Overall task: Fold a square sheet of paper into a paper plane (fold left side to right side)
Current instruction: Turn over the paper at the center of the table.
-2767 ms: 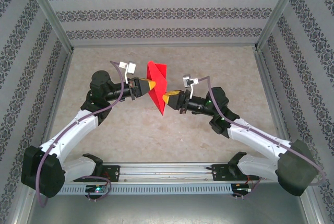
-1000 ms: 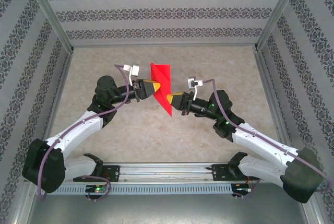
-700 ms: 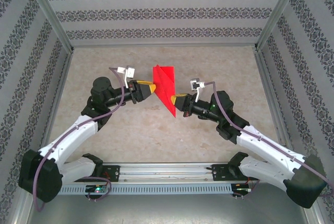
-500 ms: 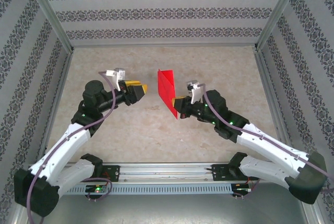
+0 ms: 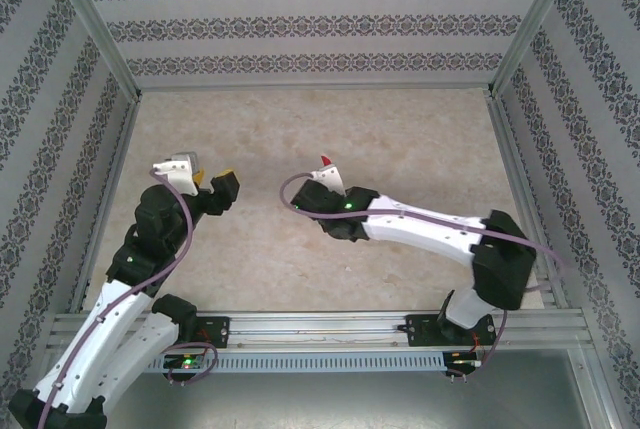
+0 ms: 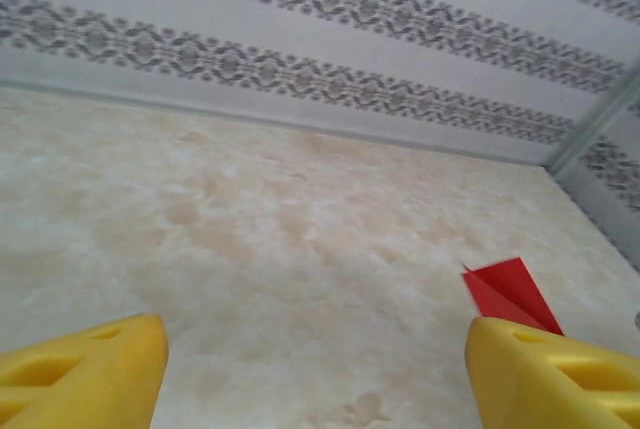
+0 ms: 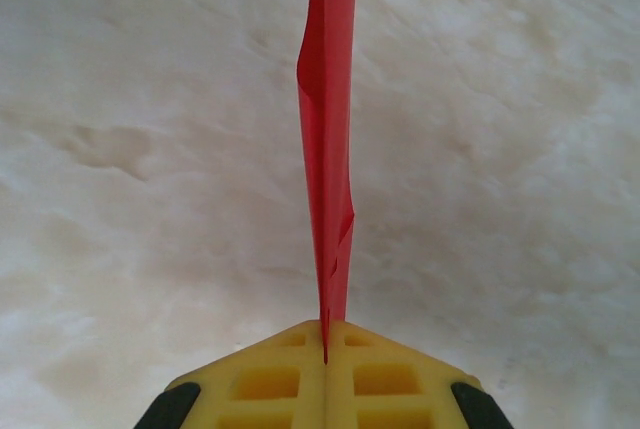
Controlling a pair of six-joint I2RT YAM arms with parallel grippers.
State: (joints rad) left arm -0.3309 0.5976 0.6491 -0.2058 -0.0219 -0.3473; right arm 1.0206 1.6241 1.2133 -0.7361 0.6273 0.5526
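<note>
Drawn back, left fingers (image 5: 218,181) released; folded red paper sheet (image 7: 328,149) clenched upright in right fingers (image 7: 300,354); best laid flat before creasing.

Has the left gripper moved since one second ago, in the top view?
Yes. The left gripper has drawn back leftward, toward the metal rail of the left wall, away from the red paper, with its fingers open.

hands 2: left hand (image 6: 315,351), right hand (image 7: 325,335) | paper plane (image 7: 328,129) 1, apparently one piece | table (image 5: 400,129) 1
</note>
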